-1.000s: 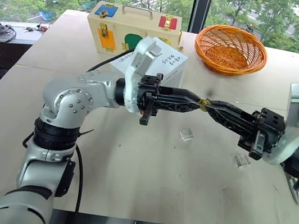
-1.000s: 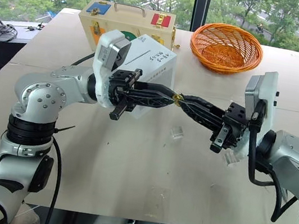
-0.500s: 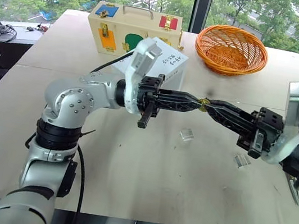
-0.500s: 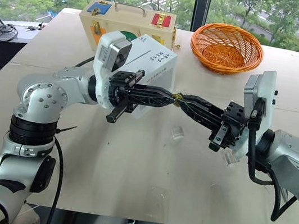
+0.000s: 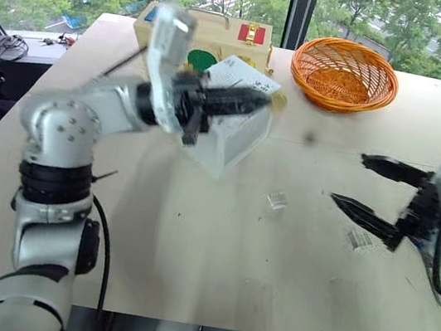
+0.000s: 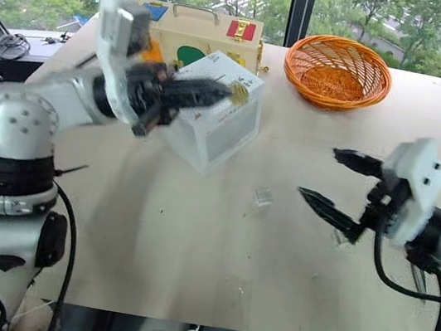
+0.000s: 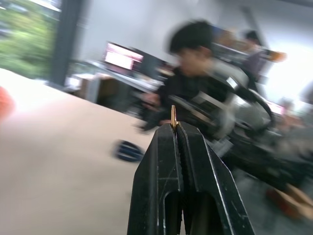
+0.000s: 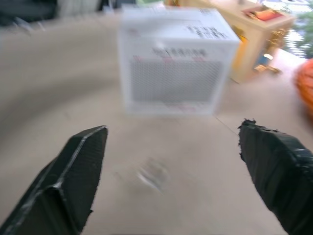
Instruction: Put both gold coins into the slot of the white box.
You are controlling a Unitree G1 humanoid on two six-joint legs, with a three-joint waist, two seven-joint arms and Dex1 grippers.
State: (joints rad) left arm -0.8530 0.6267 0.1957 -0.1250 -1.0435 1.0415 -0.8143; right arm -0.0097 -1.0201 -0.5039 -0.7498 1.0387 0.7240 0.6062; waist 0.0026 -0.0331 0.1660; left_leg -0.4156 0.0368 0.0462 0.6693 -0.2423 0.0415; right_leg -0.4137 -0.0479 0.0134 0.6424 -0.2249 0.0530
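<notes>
Upper left: left gripper (image 5: 274, 100) clamped edge-on around a gold coin (image 7: 173, 116) over the white box (image 6: 215, 123), ready for slotting; right gripper (image 6: 337, 182) spread wide, empty.

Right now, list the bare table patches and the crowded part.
Free: the wide near strip of the table, in front of the clear blocks. Crowded: the far edge, where the white box, the wooden case and the orange basket stand.
</notes>
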